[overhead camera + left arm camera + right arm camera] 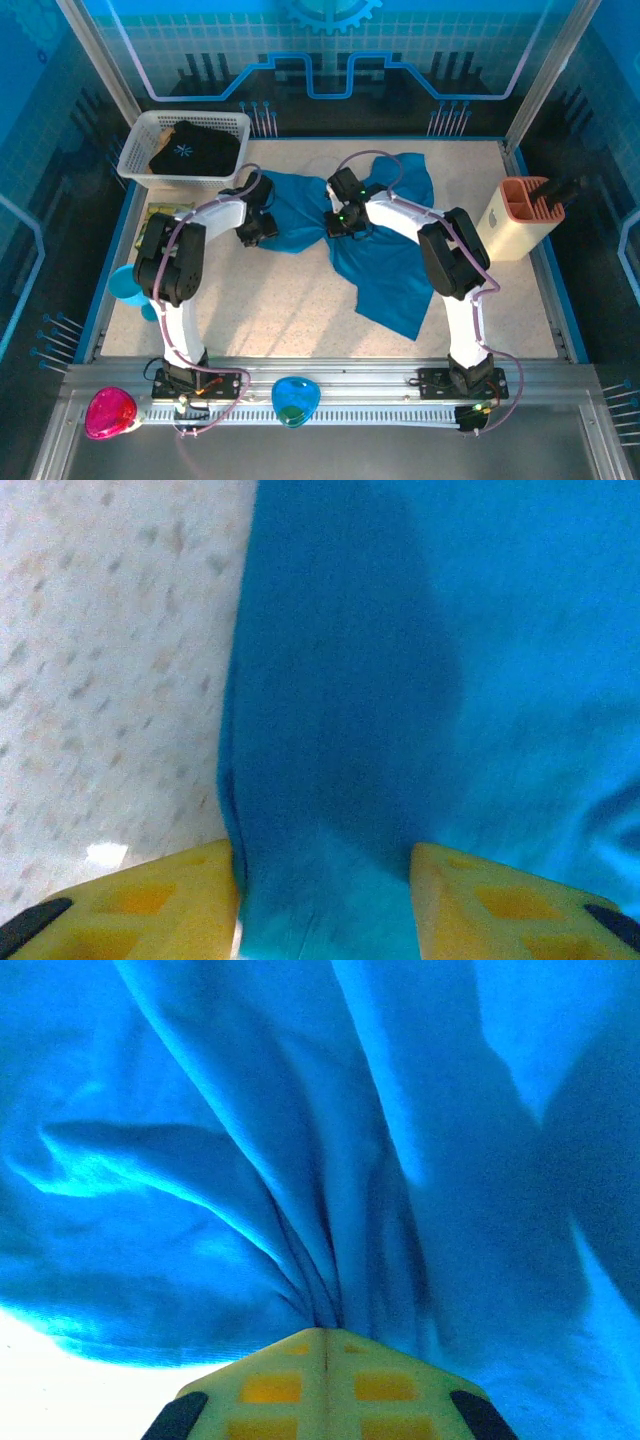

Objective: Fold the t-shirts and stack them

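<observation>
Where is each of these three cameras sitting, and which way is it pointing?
Top: above and behind the arms, looking down on the table; both arms whole, left gripper and right gripper at the teal shirt; black shirt in the basket.
Left wrist: on that wrist, looking down past its parted yellow fingers at the shirt's edge on the table.
Right wrist: on that wrist, looking past its closed fingers into bunched cloth they pinch.
Shared: the teal shirt, in all three.

bare table (270, 300) near-left; teal t-shirt (390, 270) across middle; basket (135, 150) far-left, tan holder (505, 235) right
</observation>
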Available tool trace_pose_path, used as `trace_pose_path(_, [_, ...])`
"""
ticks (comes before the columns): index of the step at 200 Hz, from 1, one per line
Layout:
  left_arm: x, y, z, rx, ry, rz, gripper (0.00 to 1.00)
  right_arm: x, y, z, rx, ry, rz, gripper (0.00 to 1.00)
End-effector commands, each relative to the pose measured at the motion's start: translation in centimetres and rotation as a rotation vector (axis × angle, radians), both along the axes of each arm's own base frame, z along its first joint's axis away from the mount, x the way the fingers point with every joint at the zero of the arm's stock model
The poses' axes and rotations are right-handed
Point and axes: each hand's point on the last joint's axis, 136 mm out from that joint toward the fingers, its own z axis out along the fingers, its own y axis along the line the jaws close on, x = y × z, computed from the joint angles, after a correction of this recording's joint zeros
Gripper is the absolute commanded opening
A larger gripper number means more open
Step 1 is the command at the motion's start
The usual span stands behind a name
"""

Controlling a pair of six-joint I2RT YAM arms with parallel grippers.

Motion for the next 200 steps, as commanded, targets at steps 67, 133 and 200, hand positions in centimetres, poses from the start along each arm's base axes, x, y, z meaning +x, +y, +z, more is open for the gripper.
trace_pose_path(67, [-0.3,-0.4,7.5,0.150,-0.009,-0.104,0.00,-3.2,-1.4,1.1,0.006,0.019,0.012,0.00])
trace_pose_path(133, [4.9,-4.5,5.8,0.106,0.176,-0.293,0.07,-1.0,-2.4,1.0,-0.034,-0.011,-0.048,0.00])
trace_pose_path(200, [7.7,-6.0,1.6,0.125,0.168,-0.289,0.71,-0.1,-2.7,-0.7,-0.067,0.010,-0.096,0.00])
